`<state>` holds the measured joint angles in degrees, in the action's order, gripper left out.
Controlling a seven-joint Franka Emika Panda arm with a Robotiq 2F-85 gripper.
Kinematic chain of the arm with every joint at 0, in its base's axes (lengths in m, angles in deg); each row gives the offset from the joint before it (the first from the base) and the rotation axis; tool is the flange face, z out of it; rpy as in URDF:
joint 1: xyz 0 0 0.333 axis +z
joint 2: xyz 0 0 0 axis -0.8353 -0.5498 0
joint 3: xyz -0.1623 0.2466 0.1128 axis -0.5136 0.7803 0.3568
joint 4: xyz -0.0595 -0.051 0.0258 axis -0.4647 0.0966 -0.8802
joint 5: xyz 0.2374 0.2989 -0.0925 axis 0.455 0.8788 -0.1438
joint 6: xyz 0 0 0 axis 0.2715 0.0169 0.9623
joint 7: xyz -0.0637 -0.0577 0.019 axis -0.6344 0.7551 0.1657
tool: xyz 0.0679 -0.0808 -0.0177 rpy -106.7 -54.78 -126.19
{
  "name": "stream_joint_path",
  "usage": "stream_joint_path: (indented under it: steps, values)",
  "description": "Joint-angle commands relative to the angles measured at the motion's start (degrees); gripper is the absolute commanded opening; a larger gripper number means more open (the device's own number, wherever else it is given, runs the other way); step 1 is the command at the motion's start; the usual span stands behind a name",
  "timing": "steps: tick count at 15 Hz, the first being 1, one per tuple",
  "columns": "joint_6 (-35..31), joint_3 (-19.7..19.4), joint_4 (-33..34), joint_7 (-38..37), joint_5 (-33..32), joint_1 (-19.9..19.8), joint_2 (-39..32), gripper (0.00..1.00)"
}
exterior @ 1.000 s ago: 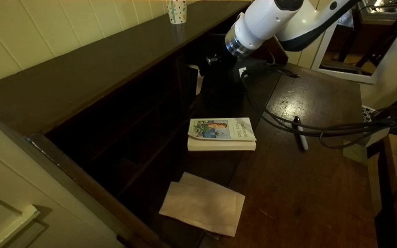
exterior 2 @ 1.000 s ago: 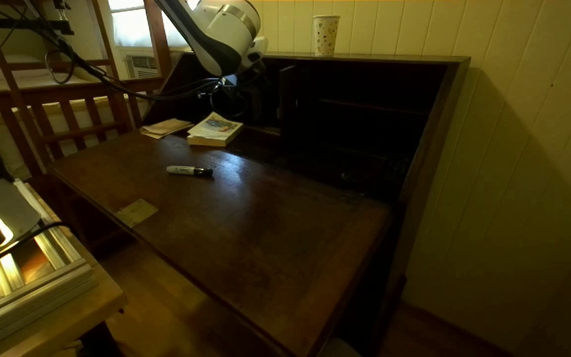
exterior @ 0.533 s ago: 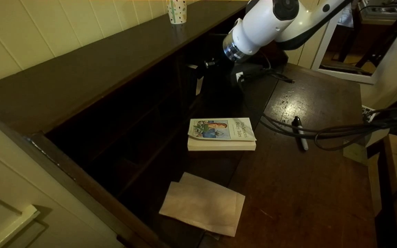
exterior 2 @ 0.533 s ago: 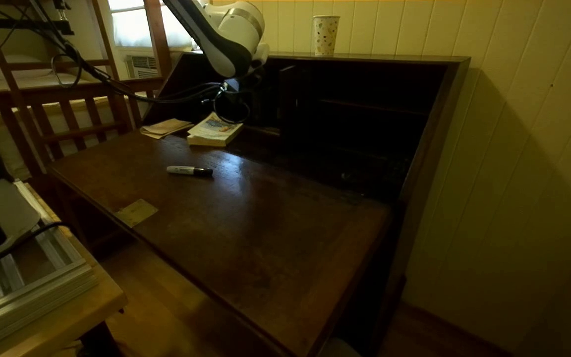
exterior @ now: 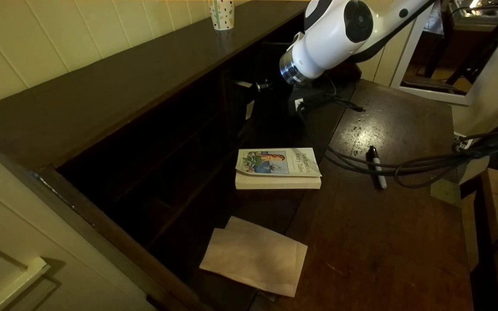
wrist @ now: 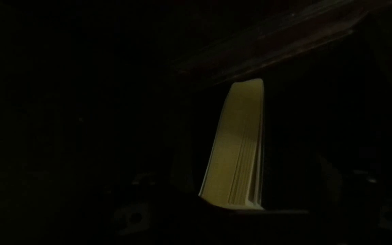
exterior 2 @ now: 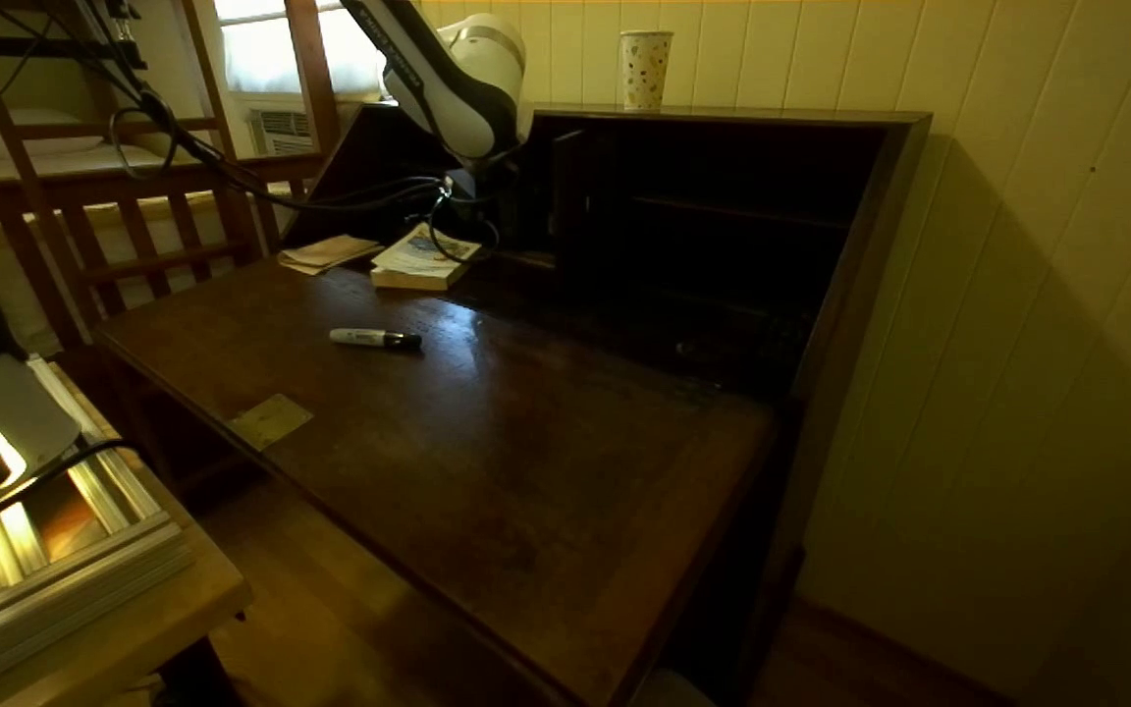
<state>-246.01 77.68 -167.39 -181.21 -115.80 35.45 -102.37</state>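
My jaws stood apart, as far as the gloom let me judge: in the wrist view two faint patches of my gripper point(wrist: 257, 197) showed well to either side, with nothing visibly clamped between. Ahead, framed by them, the upright book point(wrist: 235, 146) stood in the dark back of the desk point(exterior: 374, 242), its page edges toward me, slanting in that view. A rail point(wrist: 274, 44) ran aslant above its top. Whether any fingertip touched a cover, I could not tell.

Working well so close to that book meant, I judged, turning to match its slant, keeping it midway, and staying clear of its front edge; the pages were slightly parted and looked apt to splay if nudged. The rail seemed to leave little headroom, so slow, level movement suited the place better than anything steep.

Farther out, cables point(exterior: 482, 151) ran across the desk and over the marker point(exterior: 381, 181) in an exterior view, so slack was worth minding too. The flat book point(exterior: 279, 166) lay near the paper point(exterior: 255, 255), and in both exterior views the cup point(exterior 2: 645, 69) stood on the desk's top.
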Motion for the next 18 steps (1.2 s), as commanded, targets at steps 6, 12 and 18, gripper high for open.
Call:
stream_joint_path:
  steps: [6,12,18]
  values:
    - [7.4,9.4,0.9,-11.2,-13.4,-7.2,-4.0,1.0]
    - [10.8,13.4,1.3,-11.0,-14.2,-9.8,-5.7,1.0]
    - [13.1,16.2,2.3,-10.3,-14.1,-11.3,-7.0,1.0]
